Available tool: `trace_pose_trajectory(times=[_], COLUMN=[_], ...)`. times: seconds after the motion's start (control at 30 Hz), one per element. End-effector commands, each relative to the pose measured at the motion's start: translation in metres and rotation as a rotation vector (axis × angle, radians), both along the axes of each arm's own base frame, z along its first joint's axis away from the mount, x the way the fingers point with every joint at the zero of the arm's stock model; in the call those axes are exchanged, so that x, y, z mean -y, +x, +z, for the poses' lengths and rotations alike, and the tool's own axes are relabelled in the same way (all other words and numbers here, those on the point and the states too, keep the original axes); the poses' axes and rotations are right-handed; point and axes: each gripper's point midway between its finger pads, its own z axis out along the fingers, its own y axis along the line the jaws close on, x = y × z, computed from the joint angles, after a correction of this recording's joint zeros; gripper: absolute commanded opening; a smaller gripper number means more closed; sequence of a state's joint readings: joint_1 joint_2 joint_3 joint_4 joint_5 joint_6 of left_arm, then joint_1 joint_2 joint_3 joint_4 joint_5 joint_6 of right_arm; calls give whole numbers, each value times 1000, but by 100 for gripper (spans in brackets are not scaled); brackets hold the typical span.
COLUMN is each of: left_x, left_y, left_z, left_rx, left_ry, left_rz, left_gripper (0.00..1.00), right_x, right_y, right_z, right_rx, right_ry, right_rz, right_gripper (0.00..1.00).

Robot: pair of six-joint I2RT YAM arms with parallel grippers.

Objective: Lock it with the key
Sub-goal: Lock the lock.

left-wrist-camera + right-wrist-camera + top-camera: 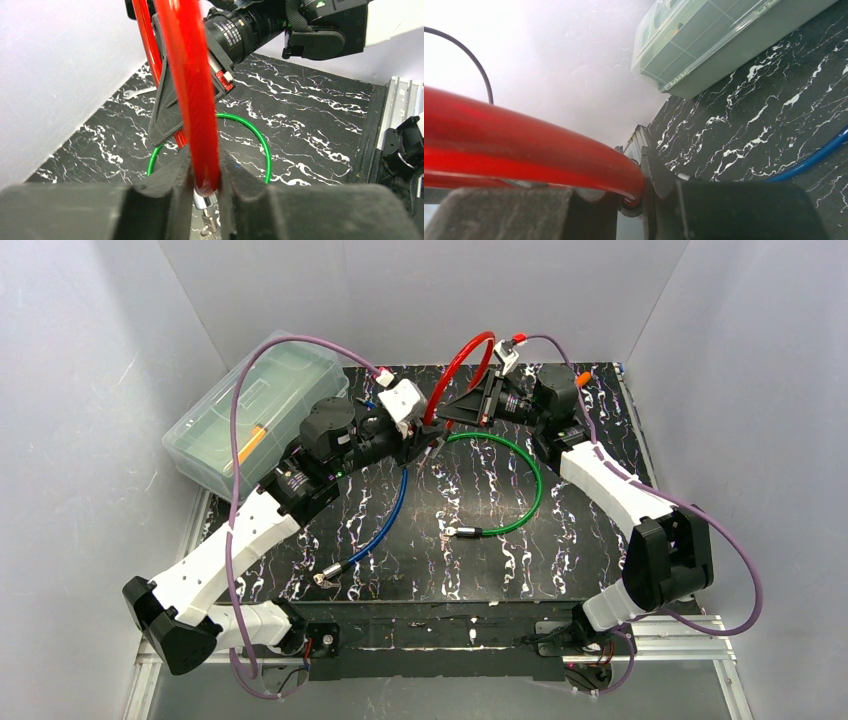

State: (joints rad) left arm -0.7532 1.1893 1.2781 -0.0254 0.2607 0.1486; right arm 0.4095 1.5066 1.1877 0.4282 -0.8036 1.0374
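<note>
A red cable lock (462,362) is held up as a loop above the back of the black marbled table (470,570). My left gripper (206,186) is shut on one end of the red cable (187,75), just above its silver metal end piece (205,201). A small key (209,222) hangs from that end piece, below the fingers. My right gripper (640,196) is shut on the other end of the red cable (524,150), whose tip sits between the fingers. In the top view the left gripper (428,443) and the right gripper (468,406) stand close together.
A green cable lock (500,485) curls on the table's middle, and a blue one (385,525) lies to its left. A clear plastic box (255,410) stands at the back left. Grey walls close in the back and sides.
</note>
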Motion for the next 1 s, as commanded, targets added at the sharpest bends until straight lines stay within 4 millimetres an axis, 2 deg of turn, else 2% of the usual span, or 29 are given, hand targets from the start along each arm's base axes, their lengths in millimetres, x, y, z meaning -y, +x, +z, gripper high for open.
trace_pose_trajectory(times=[0.0,0.17,0.33,0.47,0.63,0.83,0.97], left_x=[-13,-15,-15,-19,-33,-46,-42], left_y=[3,6,-1,-13,-28,-20,-12], left_z=[-7,-7,-3,-4,-10,-60,-76], left_rx=[-63,-92,-130,-166,-234,-333,-360], left_ry=[11,0,-18,-36,-83,13,64], left_rz=[56,66,46,24,30,125,132], left_gripper=[24,34,57,63,64,56,50], right_x=[3,4,4,5,8,12,12], right_y=[-3,0,2,5,12,18,18], right_z=[31,23,15,11,7,0,0], right_rx=[102,80,60,42,12,-23,-27], right_ry=[25,4,-15,-18,-25,-44,-46], right_rz=[-9,-22,-34,-48,-72,-104,-111], right_gripper=[1,1,1,1,1,1,1])
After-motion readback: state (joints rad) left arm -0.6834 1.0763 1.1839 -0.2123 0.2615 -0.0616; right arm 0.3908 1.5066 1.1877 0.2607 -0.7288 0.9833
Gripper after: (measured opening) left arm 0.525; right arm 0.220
